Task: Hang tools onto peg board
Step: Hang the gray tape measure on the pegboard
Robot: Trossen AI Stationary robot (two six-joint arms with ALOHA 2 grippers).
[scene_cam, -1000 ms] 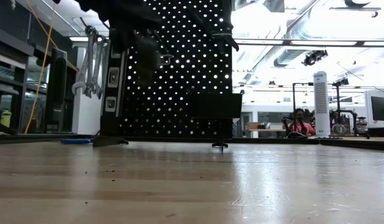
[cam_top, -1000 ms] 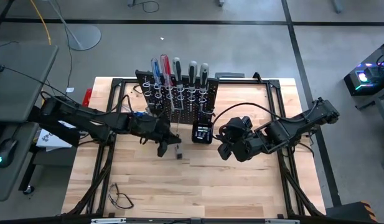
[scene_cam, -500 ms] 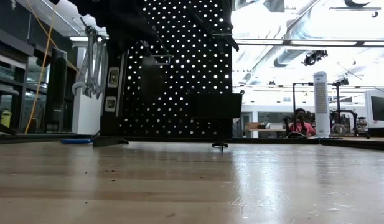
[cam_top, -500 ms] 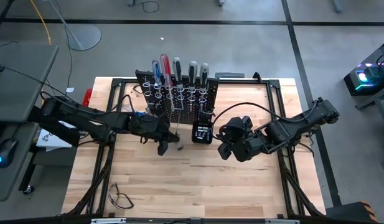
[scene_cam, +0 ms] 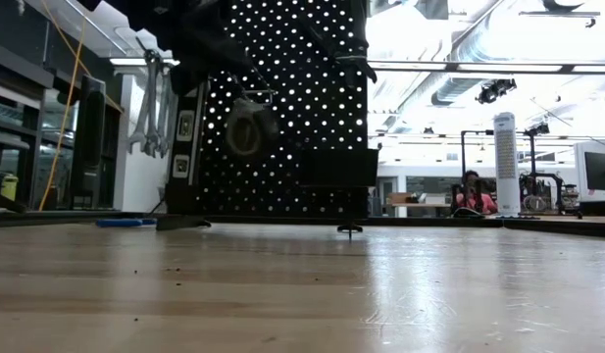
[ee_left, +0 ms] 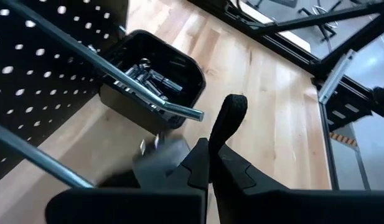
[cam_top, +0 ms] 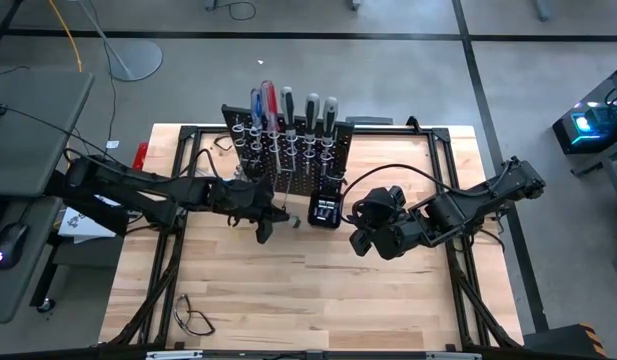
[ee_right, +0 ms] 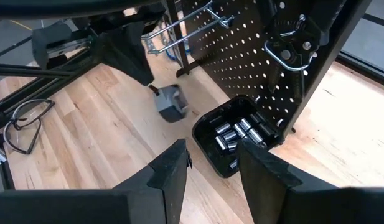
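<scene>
The black peg board (cam_top: 285,160) stands upright at the table's far middle, with several screwdrivers (cam_top: 288,108) in its silver rings, wrenches (scene_cam: 150,103) hanging at one side and dark pliers (ee_right: 291,43) on its face. My left gripper (cam_top: 267,228) is just in front of the board, beside a long metal hook (ee_left: 148,93), shut on a small grey tool (ee_right: 170,102) that hangs below it. The tool shows as a round shape (scene_cam: 251,130) in the low view. To the board's right, my right gripper (ee_right: 213,174) is raised and open, with nothing between its fingers. My left gripper holds the grey tool by a short dark piece at its top (ee_right: 154,89), and the fingers come at it slanting down from the table's left. The tool hangs below the fingers, clear of the table and near the hook's tip (ee_left: 201,114). The gripper itself hides the exact hold.
A small black box (cam_top: 325,212) of metal sockets sits at the board's foot, between the two grippers. Clear safety glasses (cam_top: 193,318) lie near the table's front left. Bare wood lies in front of both arms.
The grey tool under my left gripper has swung toward the peg board and turned about, showing a round face in the low view. The peg board has shifted slightly toward the table's right.
</scene>
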